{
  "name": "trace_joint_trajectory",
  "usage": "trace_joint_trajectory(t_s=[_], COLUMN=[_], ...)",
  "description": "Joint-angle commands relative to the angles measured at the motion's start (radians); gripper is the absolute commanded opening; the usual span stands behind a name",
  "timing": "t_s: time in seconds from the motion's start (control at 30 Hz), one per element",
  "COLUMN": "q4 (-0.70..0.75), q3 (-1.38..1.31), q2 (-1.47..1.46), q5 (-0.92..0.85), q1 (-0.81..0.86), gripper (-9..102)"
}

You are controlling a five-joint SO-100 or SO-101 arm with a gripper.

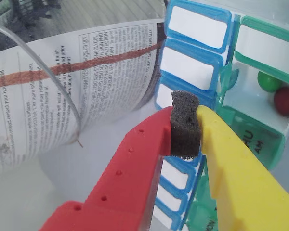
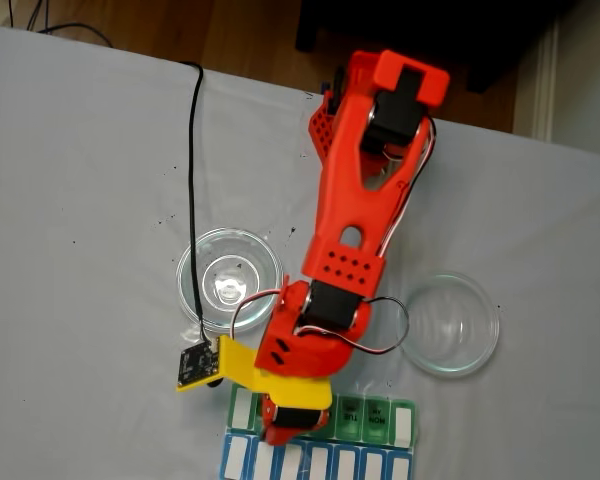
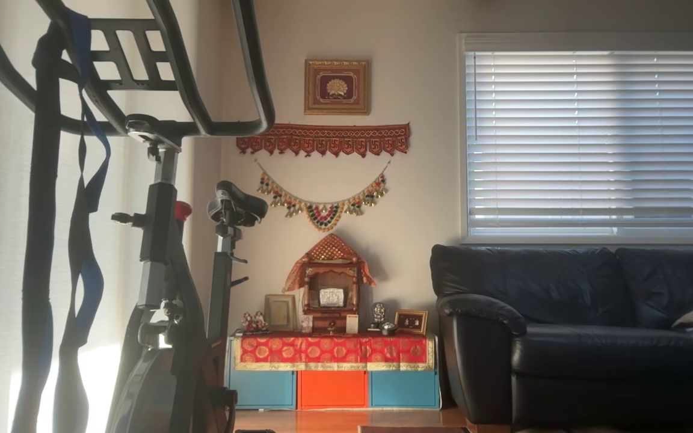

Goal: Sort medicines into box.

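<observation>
Wrist view has the end effector (image 1: 185, 126) pinched on just its foam pad, hovering by the box (image 1: 260, 96) where a red (image 1: 285, 100) and green medicine (image 1: 269, 82) sit; I'd lift straight up before swinging away

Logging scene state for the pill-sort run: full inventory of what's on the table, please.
green ball: one, green, in an open compartment of the green organizer row, wrist view.
red ball: one, red, same compartment, beside the green ball.
green organizer row: one, green and white, near table edge, fixed view.
blue organizer row: one, blue and white, adjoining it.
glass dishes: two, clear, one left, one right of the arm.
printed paper: one, white, beside the blue row, wrist view.
claw: one red, one yellow finger, shut on grey foam pad, over the organizer.
</observation>
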Motion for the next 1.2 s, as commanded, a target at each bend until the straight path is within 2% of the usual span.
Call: trace_joint_trajectory(t_s=[0.0,0.1,0.3,0.47,0.67,0.87,1.17], q4=[-0.098,-0.086,0.048,0.058,0.137,0.198,0.206], q3=[-0.011,-0.038,-0.074,0.009,-0.054,-0.020,0.046], q2=[0.009,-0.049,-0.089,-0.104,-0.219,-0.172,-0.114], q5=[-0.060,-0.103,-0.179,-0.218,-0.230,-0.229,-0.247], q1=[0.000,0.006,0.008,-0.003,0.020,0.020,0.018], gripper=[1,1,1,1,1,1,1])
